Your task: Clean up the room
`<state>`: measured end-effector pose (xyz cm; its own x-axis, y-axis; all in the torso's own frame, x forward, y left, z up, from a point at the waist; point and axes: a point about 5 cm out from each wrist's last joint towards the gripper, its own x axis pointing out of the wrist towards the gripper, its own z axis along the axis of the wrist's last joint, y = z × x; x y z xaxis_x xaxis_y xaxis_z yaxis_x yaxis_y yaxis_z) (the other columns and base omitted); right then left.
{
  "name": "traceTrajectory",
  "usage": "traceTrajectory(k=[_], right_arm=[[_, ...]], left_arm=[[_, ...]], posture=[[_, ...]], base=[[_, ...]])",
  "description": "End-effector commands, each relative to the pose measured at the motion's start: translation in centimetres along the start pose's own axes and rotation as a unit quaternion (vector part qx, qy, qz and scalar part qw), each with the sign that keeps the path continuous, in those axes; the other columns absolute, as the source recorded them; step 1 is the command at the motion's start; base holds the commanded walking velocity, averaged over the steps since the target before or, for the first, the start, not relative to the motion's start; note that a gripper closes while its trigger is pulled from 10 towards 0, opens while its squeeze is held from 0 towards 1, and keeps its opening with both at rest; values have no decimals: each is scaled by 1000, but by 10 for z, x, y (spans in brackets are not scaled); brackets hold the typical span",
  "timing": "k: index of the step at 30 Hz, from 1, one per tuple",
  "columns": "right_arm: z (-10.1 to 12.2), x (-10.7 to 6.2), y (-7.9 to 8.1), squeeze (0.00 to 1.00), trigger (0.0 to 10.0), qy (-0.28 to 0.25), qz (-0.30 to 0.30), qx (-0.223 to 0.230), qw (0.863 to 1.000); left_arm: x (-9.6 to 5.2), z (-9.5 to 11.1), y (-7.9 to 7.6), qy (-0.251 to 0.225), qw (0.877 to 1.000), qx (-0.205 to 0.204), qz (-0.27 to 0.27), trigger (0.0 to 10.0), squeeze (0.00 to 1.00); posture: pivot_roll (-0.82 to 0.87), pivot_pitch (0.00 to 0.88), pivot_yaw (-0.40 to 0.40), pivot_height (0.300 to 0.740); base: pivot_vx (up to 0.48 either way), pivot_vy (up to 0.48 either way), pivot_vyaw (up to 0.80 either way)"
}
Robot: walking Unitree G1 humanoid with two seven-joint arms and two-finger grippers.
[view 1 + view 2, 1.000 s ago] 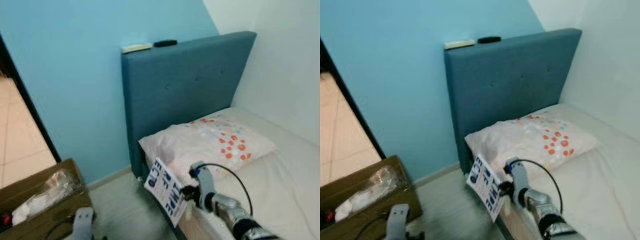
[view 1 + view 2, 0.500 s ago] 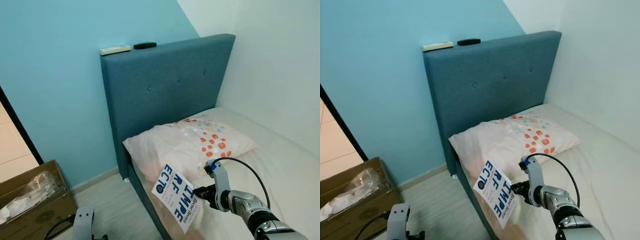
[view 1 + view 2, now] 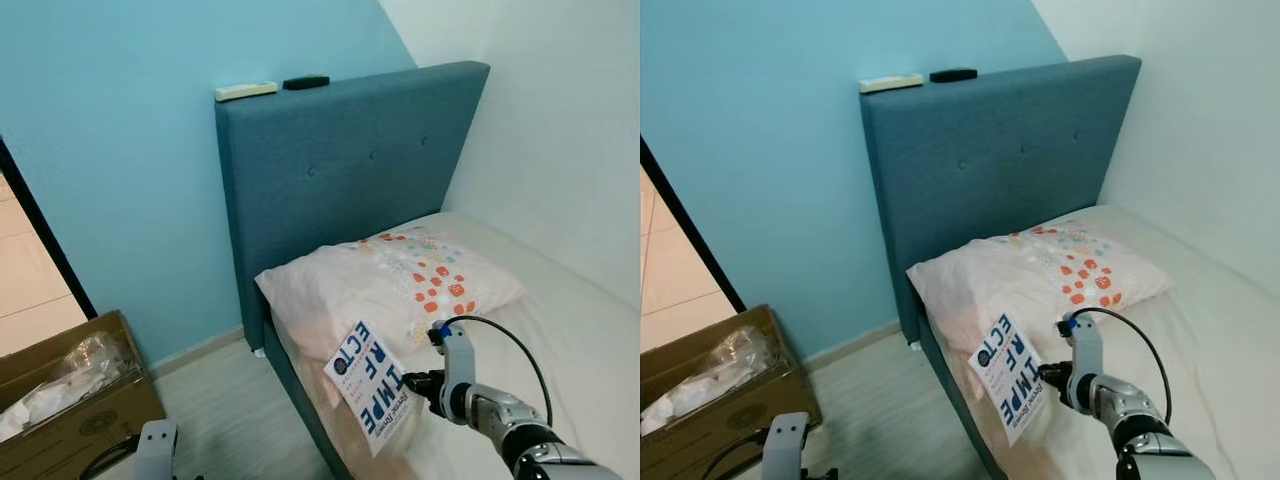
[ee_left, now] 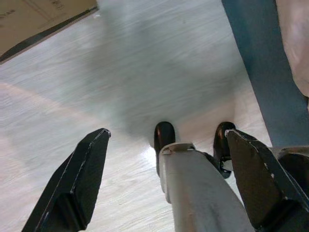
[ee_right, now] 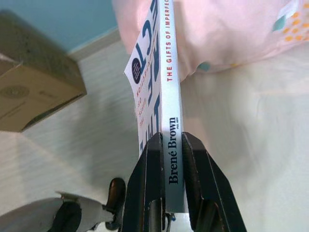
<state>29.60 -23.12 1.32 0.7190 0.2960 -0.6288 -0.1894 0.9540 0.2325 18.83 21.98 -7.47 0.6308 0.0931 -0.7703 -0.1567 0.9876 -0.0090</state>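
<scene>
The right arm reaches forward and to the left, its silver forearm level and a black cable looping over the wrist. The right gripper has both black fingers pressed flat against a book. The left gripper hangs low, fingers spread wide.

White paperback book with blue cover lettering, tilted, pinched at spine in right gripper, over bed edge.
</scene>
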Motion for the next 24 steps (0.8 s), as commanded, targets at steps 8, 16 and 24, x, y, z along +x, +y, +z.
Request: traceTrajectory(k=[8,16,24], right_arm=[[12,-9,-13,0,10000,-6,0,9,1000],[2,-16,-25,0,10000,30,-27,-9,999],[11,-25,-39,0,10000,17,-54,0,998]], left_arm=[[3,60,16,-108,994,-26,8,10000,0],[1,103,20,-183,983,-34,-7,10000,0],[-2,119,21,-217,975,-30,-22,10000,0]], posture=[[-66,0,-35,673],[-57,0,-32,648],[-44,0,-29,623]], base=[[0,0,0],[0,0,0],[0,0,0]])
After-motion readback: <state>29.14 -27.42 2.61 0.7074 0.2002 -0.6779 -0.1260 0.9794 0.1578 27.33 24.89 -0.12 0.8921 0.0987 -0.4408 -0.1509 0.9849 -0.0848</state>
